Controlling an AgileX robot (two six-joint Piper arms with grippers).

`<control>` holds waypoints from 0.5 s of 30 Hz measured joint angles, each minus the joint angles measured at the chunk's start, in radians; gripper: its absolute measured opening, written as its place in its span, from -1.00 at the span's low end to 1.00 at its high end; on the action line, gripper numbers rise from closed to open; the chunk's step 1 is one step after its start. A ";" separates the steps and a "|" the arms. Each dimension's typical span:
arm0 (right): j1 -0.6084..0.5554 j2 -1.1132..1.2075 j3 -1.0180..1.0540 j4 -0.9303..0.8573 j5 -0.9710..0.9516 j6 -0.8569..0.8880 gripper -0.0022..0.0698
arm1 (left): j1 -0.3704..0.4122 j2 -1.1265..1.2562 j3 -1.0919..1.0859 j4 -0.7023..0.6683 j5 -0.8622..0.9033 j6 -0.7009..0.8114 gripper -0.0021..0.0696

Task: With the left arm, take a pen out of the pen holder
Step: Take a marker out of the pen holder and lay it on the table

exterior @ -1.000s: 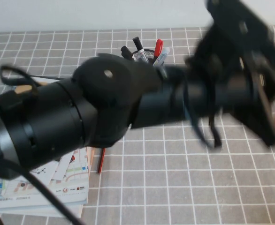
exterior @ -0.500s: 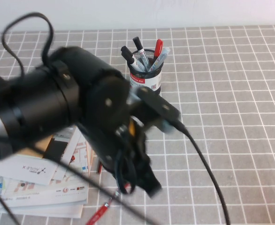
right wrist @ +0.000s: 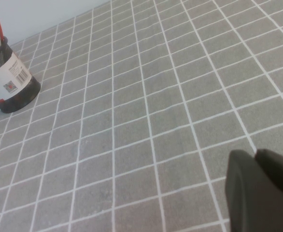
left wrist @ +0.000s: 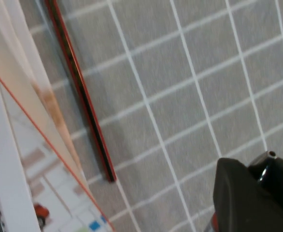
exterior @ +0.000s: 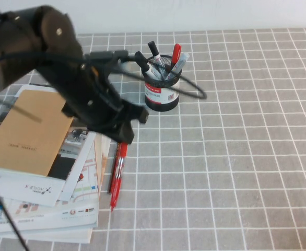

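Note:
The black mesh pen holder (exterior: 162, 91) stands at the back middle of the table and holds black markers and a red pen; the right wrist view also shows the pen holder (right wrist: 11, 79). My left gripper (exterior: 126, 134) hangs low in front and to the left of it, by the edge of the papers. It is shut on the upper end of a red pen (exterior: 117, 170), which slants down toward the table's front. In the left wrist view only a sliver of the red pen (left wrist: 213, 224) shows beside the left gripper (left wrist: 247, 186). My right gripper (right wrist: 260, 191) is shut over bare tiles.
A brown notebook (exterior: 27, 130) lies on a stack of leaflets (exterior: 48, 204) at the left front. A thin red-and-black pencil (left wrist: 81, 96) lies on the tiles along the stack's edge. The left arm's cable (exterior: 189, 91) loops in front of the holder.
The left arm has swung out of the camera's foreground to the left and back. The gripper and red pen moved with it, from the front to the papers' edge.

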State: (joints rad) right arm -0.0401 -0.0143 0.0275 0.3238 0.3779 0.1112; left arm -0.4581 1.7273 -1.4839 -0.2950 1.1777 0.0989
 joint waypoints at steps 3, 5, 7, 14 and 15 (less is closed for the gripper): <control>0.000 0.000 0.000 0.000 0.000 0.000 -0.97 | 0.000 0.074 -0.103 0.009 0.030 -0.026 -0.76; 0.000 0.000 0.000 0.000 0.000 0.000 -0.97 | 0.000 0.130 -0.171 0.021 0.043 -0.043 -0.76; 0.000 0.000 0.000 0.000 0.000 0.000 -0.97 | 0.000 0.195 -0.243 0.046 0.044 -0.063 -0.76; 0.000 0.000 0.000 0.000 0.000 0.000 -0.97 | 0.002 0.349 -0.362 0.105 0.044 -0.112 -0.76; 0.000 0.000 0.000 0.000 0.000 0.000 -0.97 | 0.004 0.366 -0.369 0.107 0.044 -0.116 -0.76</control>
State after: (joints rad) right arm -0.0401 -0.0143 0.0275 0.3238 0.3779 0.1112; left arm -0.4544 2.0938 -1.8531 -0.1880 1.2212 -0.0175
